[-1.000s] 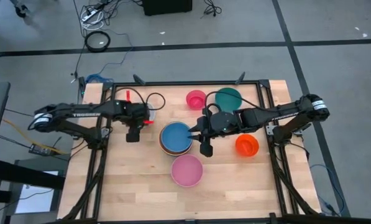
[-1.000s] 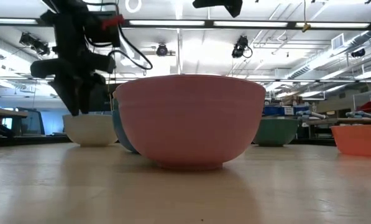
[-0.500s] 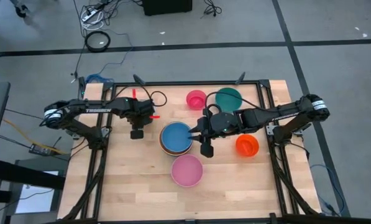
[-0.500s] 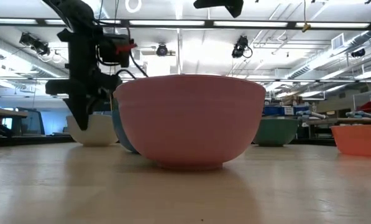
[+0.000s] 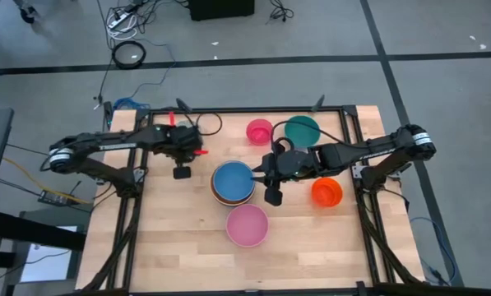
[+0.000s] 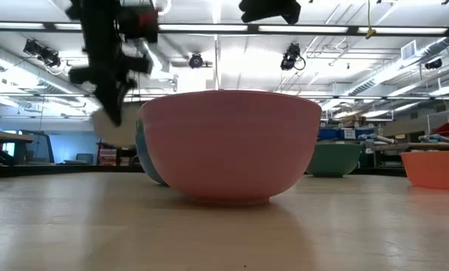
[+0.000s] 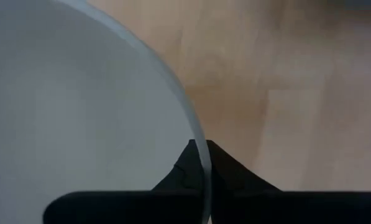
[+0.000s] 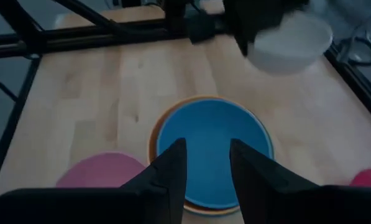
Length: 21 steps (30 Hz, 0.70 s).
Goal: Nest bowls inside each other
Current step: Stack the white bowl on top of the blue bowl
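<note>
Left gripper, upper left of centre in the high view: closed on the rim of the white bowl, one finger inside, one outside; bowl lifted clear of the table, as shown at upper left of the low view. Right gripper: parted, empty, poised over the blue bowl nested in the orange bowl at frame centre. Advised for the carry: rim kept level, pinch kept firm, slow travel to avoid swing.

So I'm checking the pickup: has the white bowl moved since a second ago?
Yes. The left gripper has lifted the white bowl off the table, to the left of the blue bowl.
</note>
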### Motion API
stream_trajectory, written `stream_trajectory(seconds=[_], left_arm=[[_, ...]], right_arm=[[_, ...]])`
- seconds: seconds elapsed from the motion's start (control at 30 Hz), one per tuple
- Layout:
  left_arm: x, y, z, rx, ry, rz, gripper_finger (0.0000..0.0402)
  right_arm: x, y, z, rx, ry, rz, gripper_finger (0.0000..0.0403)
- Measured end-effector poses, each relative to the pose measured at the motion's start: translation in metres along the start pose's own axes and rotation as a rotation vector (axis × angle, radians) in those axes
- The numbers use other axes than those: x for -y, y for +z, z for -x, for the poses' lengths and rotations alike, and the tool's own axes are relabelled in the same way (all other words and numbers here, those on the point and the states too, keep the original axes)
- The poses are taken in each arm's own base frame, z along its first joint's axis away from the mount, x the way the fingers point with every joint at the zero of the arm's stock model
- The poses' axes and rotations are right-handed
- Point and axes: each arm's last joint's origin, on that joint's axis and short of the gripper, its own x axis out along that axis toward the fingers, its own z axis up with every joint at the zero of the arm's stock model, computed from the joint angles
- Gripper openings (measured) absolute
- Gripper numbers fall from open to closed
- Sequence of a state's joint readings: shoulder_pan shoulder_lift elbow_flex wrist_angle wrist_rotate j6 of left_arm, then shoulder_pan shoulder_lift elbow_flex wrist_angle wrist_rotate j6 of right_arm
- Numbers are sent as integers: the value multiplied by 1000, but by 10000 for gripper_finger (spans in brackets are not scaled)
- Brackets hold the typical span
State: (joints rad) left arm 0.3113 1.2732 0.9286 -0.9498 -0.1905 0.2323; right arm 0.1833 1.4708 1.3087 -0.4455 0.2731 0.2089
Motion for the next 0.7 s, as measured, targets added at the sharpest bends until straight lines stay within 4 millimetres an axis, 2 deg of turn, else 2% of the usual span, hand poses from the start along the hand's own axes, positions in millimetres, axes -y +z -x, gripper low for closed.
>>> stream_trajectory(seconds=[0.13,0.23,0.37,0.5,0.7], left_arm=[[3,18,41,198,9,6,4],[11,36,66,376,-78,-33,4],[28,56,85,548,-162,-103,4],[47,68,79,545,-203,-132,4],[75,82,54,446,-268,-165,4]], right_arm=[[2,-5,0,-41,-55,-59,108],[6,-11,1,-84,-140,-110,105],[11,-19,3,-143,-256,-150,102],[15,-26,5,-194,-308,-165,100],[15,-27,5,-202,-323,-162,100]])
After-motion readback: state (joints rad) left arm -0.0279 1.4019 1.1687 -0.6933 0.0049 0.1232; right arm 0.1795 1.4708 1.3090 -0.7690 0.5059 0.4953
